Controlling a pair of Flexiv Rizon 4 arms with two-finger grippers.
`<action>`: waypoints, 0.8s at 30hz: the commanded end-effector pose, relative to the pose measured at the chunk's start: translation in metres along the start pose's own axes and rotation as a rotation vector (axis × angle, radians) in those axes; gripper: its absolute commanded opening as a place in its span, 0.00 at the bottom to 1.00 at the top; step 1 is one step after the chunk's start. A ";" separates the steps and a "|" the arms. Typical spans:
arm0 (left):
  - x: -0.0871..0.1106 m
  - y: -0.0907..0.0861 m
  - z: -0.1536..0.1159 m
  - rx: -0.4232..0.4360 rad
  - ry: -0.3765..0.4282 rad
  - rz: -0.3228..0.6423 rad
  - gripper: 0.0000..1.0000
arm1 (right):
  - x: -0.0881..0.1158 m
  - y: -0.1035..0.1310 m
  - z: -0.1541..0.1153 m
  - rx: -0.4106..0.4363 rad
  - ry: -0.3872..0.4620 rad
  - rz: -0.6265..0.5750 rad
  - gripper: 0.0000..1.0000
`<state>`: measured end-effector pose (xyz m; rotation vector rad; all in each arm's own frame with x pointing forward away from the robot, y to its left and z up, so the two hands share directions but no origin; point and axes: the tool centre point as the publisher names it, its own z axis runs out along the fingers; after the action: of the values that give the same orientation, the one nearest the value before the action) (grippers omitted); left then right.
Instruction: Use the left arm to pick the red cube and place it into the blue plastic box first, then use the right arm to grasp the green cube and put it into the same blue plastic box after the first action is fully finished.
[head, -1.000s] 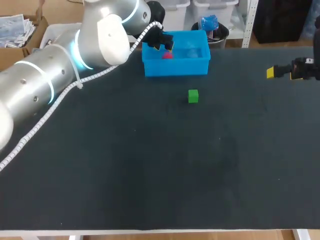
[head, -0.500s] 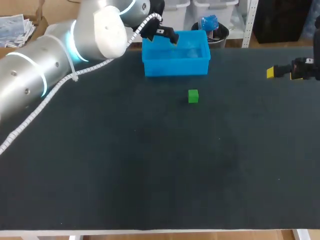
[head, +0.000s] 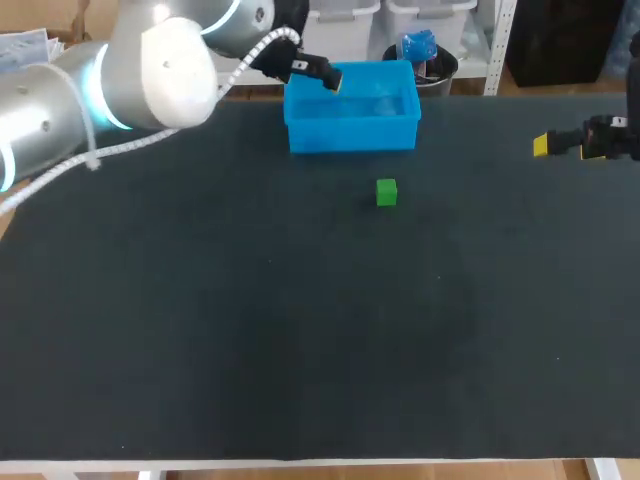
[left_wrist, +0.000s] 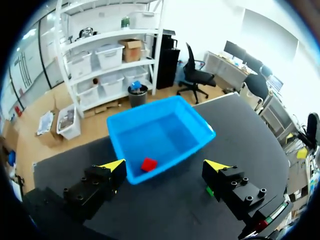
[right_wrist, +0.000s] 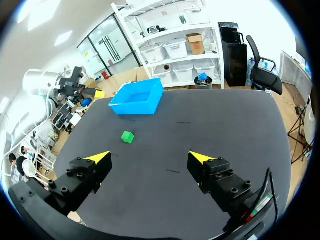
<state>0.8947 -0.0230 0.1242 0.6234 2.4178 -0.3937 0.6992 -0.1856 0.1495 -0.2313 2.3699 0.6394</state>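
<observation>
Lying in one blue box (head: 350, 135): one red cube (left_wrist: 148, 164). One green cube (head: 386, 192) outside. Left, right jaws open.

The red cube (left_wrist: 148, 164) lies inside the open-topped blue box (head: 352, 134), seemingly flat on its floor, by the wall facing the green cube (head: 386, 192). The green cube sits on the table (head: 300, 330), near the box but apart.
</observation>
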 end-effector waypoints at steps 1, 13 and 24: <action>0.074 -0.001 -0.097 0.012 -0.147 0.002 1.00 | 0.000 0.000 0.001 0.002 0.001 0.000 1.00; 0.130 0.018 -0.156 0.061 -0.161 0.016 1.00 | 0.000 0.000 0.001 0.002 0.001 0.000 1.00; 0.162 0.033 -0.182 0.137 -0.130 0.031 1.00 | 0.000 0.000 0.001 0.002 0.001 0.000 1.00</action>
<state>0.7390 0.1059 0.1440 0.6820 2.3644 -0.4988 0.6992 -0.1856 0.1495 -0.2313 2.3699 0.6394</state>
